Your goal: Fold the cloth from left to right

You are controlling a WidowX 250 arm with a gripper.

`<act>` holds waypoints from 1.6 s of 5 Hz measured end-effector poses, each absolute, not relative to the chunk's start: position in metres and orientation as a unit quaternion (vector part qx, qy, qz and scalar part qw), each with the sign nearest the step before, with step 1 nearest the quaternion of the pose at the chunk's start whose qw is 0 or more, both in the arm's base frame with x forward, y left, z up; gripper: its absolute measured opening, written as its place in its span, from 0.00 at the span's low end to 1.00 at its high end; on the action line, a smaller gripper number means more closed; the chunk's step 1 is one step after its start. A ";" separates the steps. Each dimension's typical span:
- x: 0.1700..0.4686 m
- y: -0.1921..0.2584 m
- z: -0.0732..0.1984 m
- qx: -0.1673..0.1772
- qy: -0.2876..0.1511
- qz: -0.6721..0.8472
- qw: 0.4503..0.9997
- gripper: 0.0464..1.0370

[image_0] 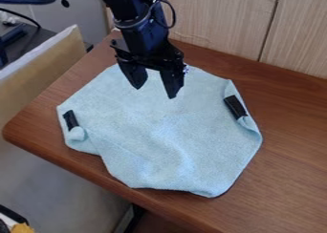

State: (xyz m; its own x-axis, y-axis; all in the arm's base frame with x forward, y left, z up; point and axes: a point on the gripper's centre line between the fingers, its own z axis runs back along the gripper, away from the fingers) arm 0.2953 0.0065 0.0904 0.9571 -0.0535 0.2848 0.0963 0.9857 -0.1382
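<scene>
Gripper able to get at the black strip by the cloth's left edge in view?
Likely yes: the open gripper hangs over the cloth, and nothing visible stands between it and the black strip.

A brown table point(290, 117) lies before pale wood panelling point(217, 22) (a dark seam point(269, 25) runs down it); a beige panel point(45, 67) stands at left, something yellow point(22, 228) bottom left.

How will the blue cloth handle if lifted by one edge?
Likely floppy: the cloth lies flat with soft ripples and curled edges. Probably light for its size, as it looks thin. The dark patches at its sides may be a bit stiffer, since they look straighter than the fabric around them.
</scene>
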 end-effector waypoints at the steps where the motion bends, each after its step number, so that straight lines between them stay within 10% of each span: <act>1: 0.293 0.006 0.082 -0.078 -0.127 -0.033 0.988 0.96; 8: 0.243 0.120 0.019 0.008 -0.033 0.311 0.950 0.96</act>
State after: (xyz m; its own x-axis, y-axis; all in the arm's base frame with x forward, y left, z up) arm 0.2435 0.1201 0.0193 0.8050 0.5895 0.0677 -0.5905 0.8070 -0.0049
